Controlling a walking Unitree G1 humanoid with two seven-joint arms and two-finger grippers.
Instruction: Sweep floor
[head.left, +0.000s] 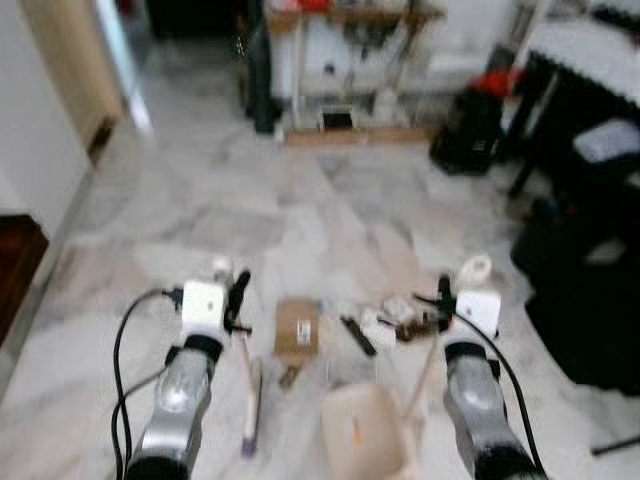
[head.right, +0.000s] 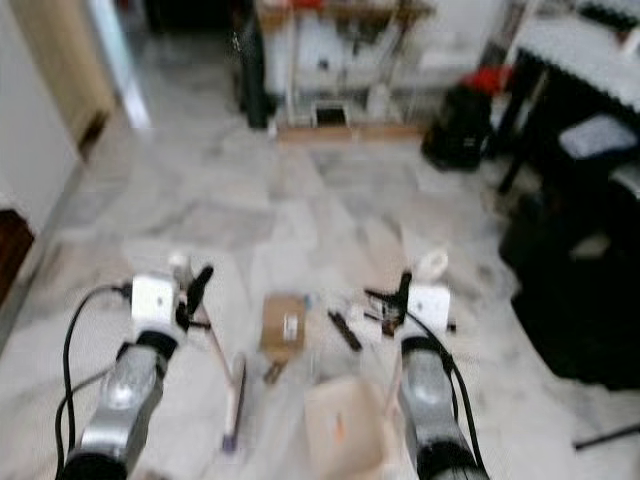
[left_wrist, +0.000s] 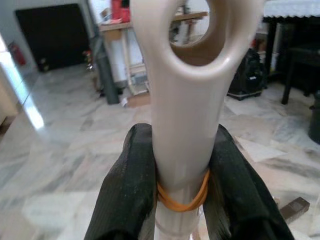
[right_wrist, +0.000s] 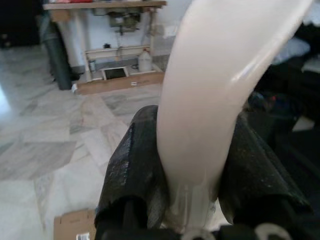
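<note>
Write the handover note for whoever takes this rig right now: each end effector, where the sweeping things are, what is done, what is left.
Left end effector: shut on the broom handle, near its hanging hole; broom angled down to the floor.
Right end effector: shut on the dustpan handle; dustpan sits low between the arms.
Litter on the marble floor just ahead: flat cardboard piece, dark stick, small scraps.
Done: both tools in hand.
Left: the litter looks unswept, outside the pan. Head views are blurred.
</note>
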